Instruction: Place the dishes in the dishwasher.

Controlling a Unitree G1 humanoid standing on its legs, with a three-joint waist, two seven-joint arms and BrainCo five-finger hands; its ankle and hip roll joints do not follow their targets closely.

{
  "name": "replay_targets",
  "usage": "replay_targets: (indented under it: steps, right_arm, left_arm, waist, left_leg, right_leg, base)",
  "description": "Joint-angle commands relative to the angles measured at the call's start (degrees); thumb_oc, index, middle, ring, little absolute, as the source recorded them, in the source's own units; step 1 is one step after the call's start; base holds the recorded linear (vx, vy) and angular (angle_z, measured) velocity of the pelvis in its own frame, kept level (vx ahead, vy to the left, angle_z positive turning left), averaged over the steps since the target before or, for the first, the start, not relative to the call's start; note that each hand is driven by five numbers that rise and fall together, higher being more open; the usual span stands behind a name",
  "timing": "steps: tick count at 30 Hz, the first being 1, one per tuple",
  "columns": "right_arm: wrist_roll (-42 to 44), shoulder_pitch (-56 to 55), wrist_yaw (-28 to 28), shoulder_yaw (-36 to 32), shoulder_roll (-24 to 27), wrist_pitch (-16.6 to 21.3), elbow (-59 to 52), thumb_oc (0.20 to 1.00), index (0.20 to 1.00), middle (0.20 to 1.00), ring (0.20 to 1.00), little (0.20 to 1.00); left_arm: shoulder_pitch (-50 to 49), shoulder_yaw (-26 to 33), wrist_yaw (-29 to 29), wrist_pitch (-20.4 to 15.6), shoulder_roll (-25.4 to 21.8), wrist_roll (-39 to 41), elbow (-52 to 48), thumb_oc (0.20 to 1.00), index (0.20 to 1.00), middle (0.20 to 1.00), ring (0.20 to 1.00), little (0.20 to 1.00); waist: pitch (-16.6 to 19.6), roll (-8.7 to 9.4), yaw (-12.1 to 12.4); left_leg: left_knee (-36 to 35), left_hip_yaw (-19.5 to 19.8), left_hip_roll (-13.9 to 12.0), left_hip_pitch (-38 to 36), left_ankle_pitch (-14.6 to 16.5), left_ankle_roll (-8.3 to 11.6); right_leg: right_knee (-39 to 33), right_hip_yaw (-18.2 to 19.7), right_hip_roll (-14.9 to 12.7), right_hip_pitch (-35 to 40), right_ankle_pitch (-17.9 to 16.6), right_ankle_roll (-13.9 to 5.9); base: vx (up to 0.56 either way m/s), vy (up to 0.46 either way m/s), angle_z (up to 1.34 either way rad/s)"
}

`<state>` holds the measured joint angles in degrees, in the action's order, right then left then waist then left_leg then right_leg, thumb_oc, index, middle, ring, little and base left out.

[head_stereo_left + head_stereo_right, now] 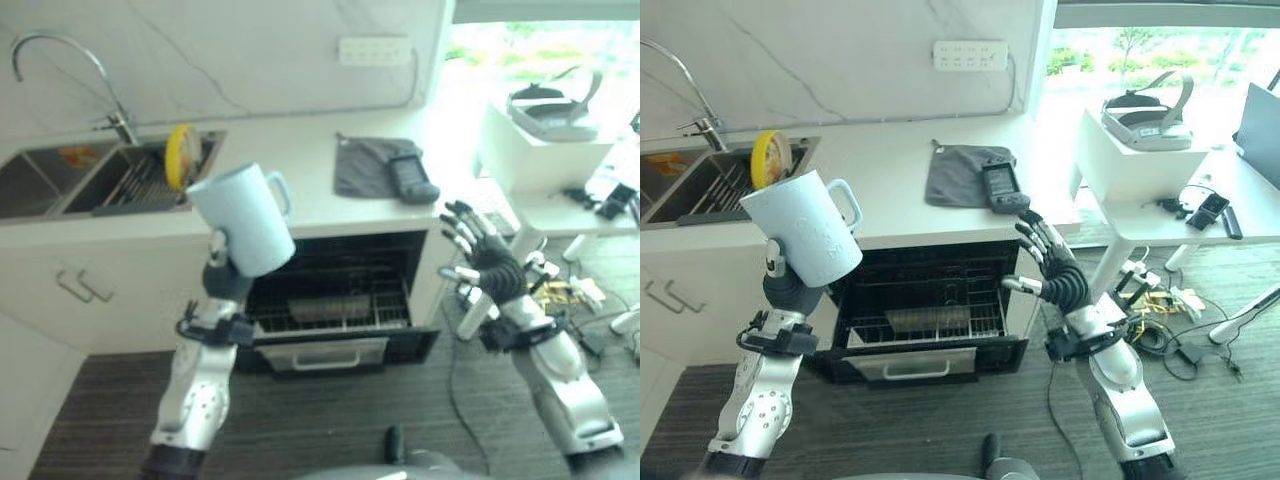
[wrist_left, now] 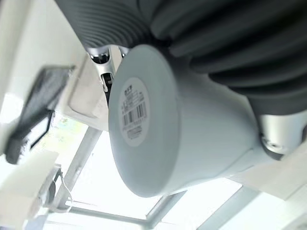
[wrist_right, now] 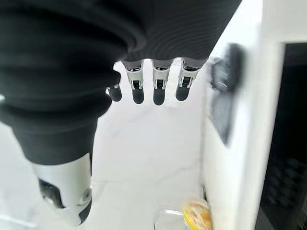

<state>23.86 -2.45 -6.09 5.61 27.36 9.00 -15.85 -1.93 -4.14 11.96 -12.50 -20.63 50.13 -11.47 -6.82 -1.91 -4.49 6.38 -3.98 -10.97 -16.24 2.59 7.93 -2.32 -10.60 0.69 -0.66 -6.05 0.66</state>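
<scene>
Mug (image 1: 246, 218), pale blue with a side handle, sits raised in the left hand (image 1: 218, 262), tilted with its open mouth turned up and away from the wrist and its flat base (image 2: 134, 111), which bears a label, toward the wrist camera. The left hand's fingers (image 2: 268, 139) are wrapped round the mug's body from below, so it hangs in the air above the open dishwasher (image 1: 330, 300) and in front of the counter (image 1: 310, 170) edge. Below and just beyond that hand, the dishwasher's lower rack (image 1: 925, 320) is pulled out, with a flat grey piece lying in it. Farther out past the left hand, a yellow plate (image 1: 178, 155) stands upright in the sink (image 1: 110, 180), near the tap (image 1: 60, 70). The right hand (image 1: 1055, 270) is held up beside the dishwasher's far side, well apart from the mug, fingers (image 3: 160, 88) spread and straight, holding nothing. Beyond the right hand, on the counter, lies a grey cloth (image 1: 960, 175) with a dark device (image 1: 1002, 187) resting on its edge.
</scene>
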Motion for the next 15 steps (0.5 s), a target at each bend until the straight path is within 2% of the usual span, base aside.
replay_targets:
  steps: [1,3,5,6,7,8,9,12,15]
  right_arm:
    - [3.39,-3.73,-0.20,-2.86,-0.52,1.43,-3.45,1.000,1.000,1.000,1.000,1.000]
    - [3.00,-5.08,-1.63,-4.11,-0.36,1.67,-3.53,1.000,1.000,1.000,1.000,1.000]
    - [2.89,-5.63,-2.42,-4.90,-0.04,1.74,-3.47,1.000,1.000,1.000,1.000,1.000]
    - [2.79,-5.39,-1.87,-5.38,0.10,1.05,-3.23,1.000,1.000,1.000,1.000,1.000]
    - [2.79,-5.33,-1.72,-5.46,0.07,1.06,-3.13,1.000,1.000,1.000,1.000,1.000]
    - [3.11,-4.95,-1.13,-6.07,0.11,1.04,-2.96,1.000,1.000,1.000,1.000,1.000]
    - [3.58,-4.63,-1.26,-6.61,0.31,1.12,-2.53,1.000,1.000,1.000,1.000,1.000]
    - [3.46,-3.84,-2.12,-6.76,0.43,0.92,-2.04,1.000,1.000,1.000,1.000,1.000]
    - [4.02,-4.85,-3.25,-6.76,-0.36,-0.57,-2.99,1.000,1.000,1.000,1.000,1.000]
  left_arm:
    - [-0.14,2.33,1.09,-1.80,-3.18,0.93,-4.65,0.200,0.200,0.200,0.200,0.200]
    - [-0.79,2.77,1.84,-1.77,-2.64,1.02,-4.76,0.200,0.200,0.200,0.200,0.200]
    - [-1.48,3.15,2.22,-1.94,-2.08,1.32,-4.58,0.200,0.200,0.200,0.200,0.200]
    - [-1.43,2.71,3.46,-1.96,-2.03,2.13,-3.95,0.200,0.200,0.200,0.200,0.200]
    - [-1.38,2.60,3.69,-2.03,-2.05,2.14,-3.87,0.200,0.200,0.200,0.200,0.200]
    - [-0.86,1.97,4.08,-2.17,-2.07,2.06,-3.90,0.200,0.200,0.200,0.200,0.200]
    - [-0.50,1.65,4.13,-2.54,-2.17,2.32,-3.64,0.200,0.200,0.200,0.200,0.200]
    - [0.51,1.20,3.62,-3.98,-1.66,2.40,-2.29,0.200,0.200,0.200,0.200,0.200]
    - [0.11,2.08,3.12,-3.71,-1.73,2.68,-2.04,0.200,0.200,0.200,0.200,0.200]
  waist:
    - [3.26,2.04,-2.30]
    - [3.14,2.38,-2.44]
    - [2.90,2.46,-2.45]
    - [2.74,2.19,-2.87]
    - [2.69,2.14,-2.95]
    - [2.38,1.87,-3.19]
    - [2.08,1.84,-3.28]
    - [1.95,1.77,-3.21]
    - [2.32,1.97,-2.61]
  left_leg:
    - [-2.94,-5.07,4.74,3.23,-4.20,-5.33]
    - [0.85,-5.26,4.50,5.73,-4.84,-4.94]
    - [1.19,-5.37,4.78,6.75,-4.75,-5.09]
    - [-5.86,-8.39,3.63,6.23,-4.63,-4.94]
    - [-7.13,-8.89,3.44,5.95,-4.90,-4.83]
    - [-10.71,-10.93,2.07,6.29,-6.81,-3.91]
    - [-11.00,-11.55,1.50,7.04,-7.14,-3.65]
    - [-11.38,-9.11,2.31,8.01,-4.83,-3.83]
    - [-11.38,-7.37,3.44,7.62,-3.67,-4.23]
  right_leg:
    - [-1.96,3.12,-4.92,0.25,-2.17,-5.43]
    - [-2.12,3.25,-4.77,1.48,-1.08,-4.55]
    - [-2.09,3.31,-4.64,2.03,-0.43,-4.15]
    - [-2.15,2.33,-4.49,2.77,0.56,-4.31]
    - [-2.17,2.13,-4.51,2.94,0.72,-4.36]
    - [-2.37,1.33,-4.72,3.70,1.41,-4.61]
    - [-2.45,0.89,-5.15,4.07,1.76,-4.71]
    - [-2.11,0.29,-6.26,3.98,1.84,-5.17]
    - [-1.07,0.21,-7.25,3.98,1.94,-6.11]
  base:
    - [0.17,-0.204,0.00]
    - [0.17,-0.154,0.07]
    - [0.13,0.010,0.09]
    - [0.10,0.113,0.18]
    - [0.07,0.185,0.46]
    - [0.02,0.188,0.69]
    - [0.01,0.233,0.85]
    - [0.01,0.301,0.32]
    - [0.08,0.272,-0.04]
